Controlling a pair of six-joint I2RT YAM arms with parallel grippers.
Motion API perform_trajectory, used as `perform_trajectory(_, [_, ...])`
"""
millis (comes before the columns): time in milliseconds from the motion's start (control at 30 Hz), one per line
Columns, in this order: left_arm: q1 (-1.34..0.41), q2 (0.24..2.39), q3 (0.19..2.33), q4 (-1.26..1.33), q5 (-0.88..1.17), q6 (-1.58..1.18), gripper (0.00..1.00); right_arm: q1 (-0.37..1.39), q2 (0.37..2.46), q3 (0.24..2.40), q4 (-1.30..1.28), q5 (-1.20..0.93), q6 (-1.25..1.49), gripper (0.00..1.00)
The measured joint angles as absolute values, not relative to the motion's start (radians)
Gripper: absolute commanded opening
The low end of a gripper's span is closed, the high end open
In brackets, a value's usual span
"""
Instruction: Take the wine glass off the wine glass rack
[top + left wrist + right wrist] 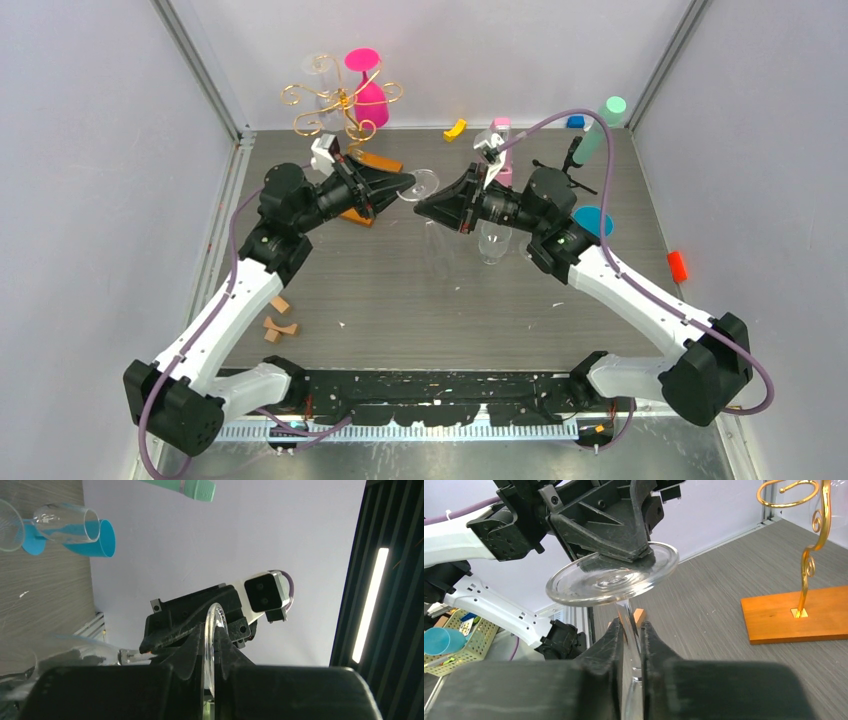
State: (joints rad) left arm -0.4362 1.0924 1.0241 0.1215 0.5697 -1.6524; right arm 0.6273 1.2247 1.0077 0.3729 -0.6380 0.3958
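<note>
Pinching wine glass (611, 577): both hands (632, 630)

Grey wood-grain worktop (400, 300), carrying: a few small wooden blocks (278, 320) near the front left; a yellow curved piece (455, 129) and a blue block (575, 121) along the back edge; a mint-green bottle (598, 132) at the back right; a red piece (678, 265) by the right edge. Mid-right, an upright blue cup (592, 219) with a clear tumbler (493, 243) near it. Off the worktop, a yellow-green basket (469, 647) holds a teal cup (441, 641).
</note>
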Motion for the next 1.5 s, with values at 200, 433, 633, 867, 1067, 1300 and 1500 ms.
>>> perform_trajectory(200, [-0.434, 1.085, 1.018, 0.124, 0.551, -1.663, 0.61, 0.638, 1.240, 1.002, 0.439, -0.619, 0.456, 0.00])
perform_trajectory(433, [-0.443, 0.977, 0.970, 0.013, 0.481, -1.519, 0.94, 0.638, 1.217, 0.907, 0.576, -0.427, 0.549, 0.00])
perform_trajectory(633, [-0.443, 0.761, 0.780, -0.053, 0.347, -1.425, 0.99, 0.638, 1.120, 0.835, 0.622, -0.182, 0.606, 0.00])
perform_trajectory(867, [-0.443, 0.752, 0.681, 0.019, 0.363, -1.440, 0.95, 0.639, 1.055, 0.805, 0.716, 0.078, 0.797, 0.00])
perform_trajectory(1067, [-0.445, 0.840, 0.650, 0.234, 0.455, -1.574, 0.77, 0.662, 1.062, 0.768, 0.781, 0.180, 0.955, 0.00])
perform_trajectory(1300, [-0.451, 0.828, 0.631, 0.330, 0.485, -1.689, 0.58, 0.682, 1.104, 0.740, 0.823, 0.249, 1.034, 0.00])
perform_trajectory(1500, [-0.452, 0.820, 0.622, 0.355, 0.506, -1.749, 0.51, 0.684, 1.152, 0.739, 0.872, 0.265, 1.079, 0.00])
